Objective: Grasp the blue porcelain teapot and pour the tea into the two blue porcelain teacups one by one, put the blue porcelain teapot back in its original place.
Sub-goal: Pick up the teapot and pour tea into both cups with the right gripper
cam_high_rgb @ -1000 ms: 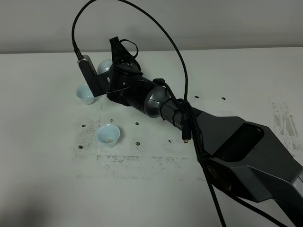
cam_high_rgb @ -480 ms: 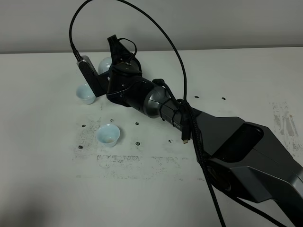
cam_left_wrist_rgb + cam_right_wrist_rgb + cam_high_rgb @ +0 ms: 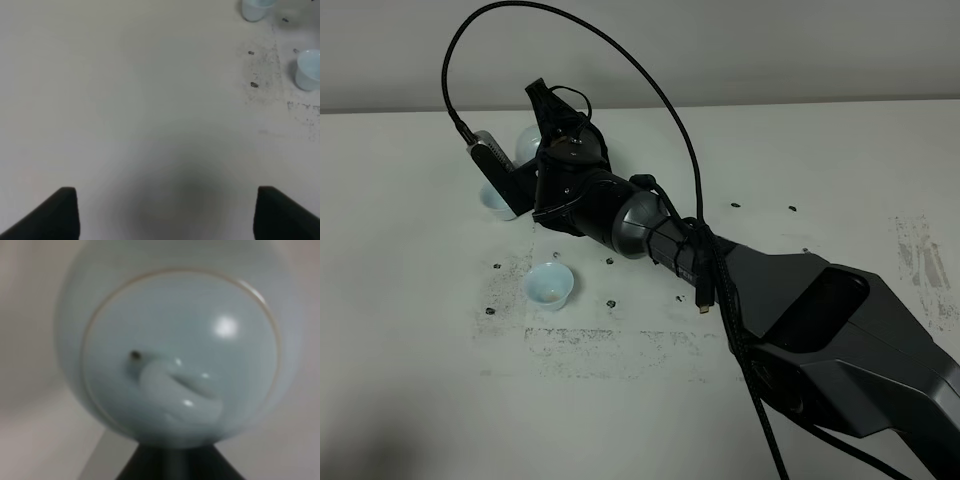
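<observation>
My right gripper (image 3: pixel 546 125) reaches across to the far left and is shut on the blue porcelain teapot (image 3: pixel 527 144), which is mostly hidden behind the wrist. In the right wrist view the teapot (image 3: pixel 175 355) fills the frame with its domed lid and knob, and a dark finger (image 3: pixel 170 466) sits at its edge. One teacup (image 3: pixel 494 198) peeks out beside the wrist camera, just below the teapot. The other teacup (image 3: pixel 547 287) stands nearer on the table. Both teacups (image 3: pixel 254 9) (image 3: pixel 309 69) also show in the left wrist view. My left gripper (image 3: pixel 167 215) is open over bare table. The tea is out of view.
The white table (image 3: pixel 410 330) has scuffed dark marks (image 3: pixel 610 340) around the cups and at the right side (image 3: pixel 920 260). A black cable (image 3: pixel 620 70) loops high over the right arm. A wall runs along the table's far edge.
The right arm swung left and slightly nearer, carrying the teapot with it, and its wrist camera now covers more of the far teacup. The near teacup has not moved.
</observation>
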Controlling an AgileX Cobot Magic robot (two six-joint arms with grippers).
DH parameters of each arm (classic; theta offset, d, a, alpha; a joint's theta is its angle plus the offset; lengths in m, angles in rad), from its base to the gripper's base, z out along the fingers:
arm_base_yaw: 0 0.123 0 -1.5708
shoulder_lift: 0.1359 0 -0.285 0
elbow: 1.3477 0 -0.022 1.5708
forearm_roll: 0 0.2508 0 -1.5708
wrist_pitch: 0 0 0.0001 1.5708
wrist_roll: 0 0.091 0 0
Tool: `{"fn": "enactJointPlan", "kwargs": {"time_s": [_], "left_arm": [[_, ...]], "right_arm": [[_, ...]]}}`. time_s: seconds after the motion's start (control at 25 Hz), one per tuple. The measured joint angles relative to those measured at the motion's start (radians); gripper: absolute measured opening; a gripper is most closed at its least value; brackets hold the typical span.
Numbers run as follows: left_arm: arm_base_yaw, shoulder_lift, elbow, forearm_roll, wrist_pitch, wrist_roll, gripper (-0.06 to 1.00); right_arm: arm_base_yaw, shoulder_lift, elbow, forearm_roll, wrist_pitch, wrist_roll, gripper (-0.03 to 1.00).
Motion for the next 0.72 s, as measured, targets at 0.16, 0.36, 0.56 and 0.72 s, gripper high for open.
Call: {"fn": "enactJointPlan", "kwargs": {"time_s": [0.16, 0.36, 0.56, 0.72], "left_arm": [[0.000, 0.000, 0.000, 0.000, 0.000, 0.000, 0.68], [0.000, 0.000, 0.000, 0.000, 0.000, 0.000, 0.68], [0.000, 0.000, 0.000, -0.002, 0.000, 0.000, 0.68], [0.000, 0.000, 0.000, -0.003, 0.000, 0.000, 0.68]], "right_arm": [[-0.001, 0.000, 0.000, -0.046, -0.004, -0.001, 0.06], [-0.001, 0.000, 0.000, -0.064, -0.036, -0.002, 0.06], [-0.001, 0.000, 0.000, -0.080, -0.058, -0.002, 0.06], [-0.001, 0.000, 0.000, -0.102, -0.059, -0.005, 0.06]]}}
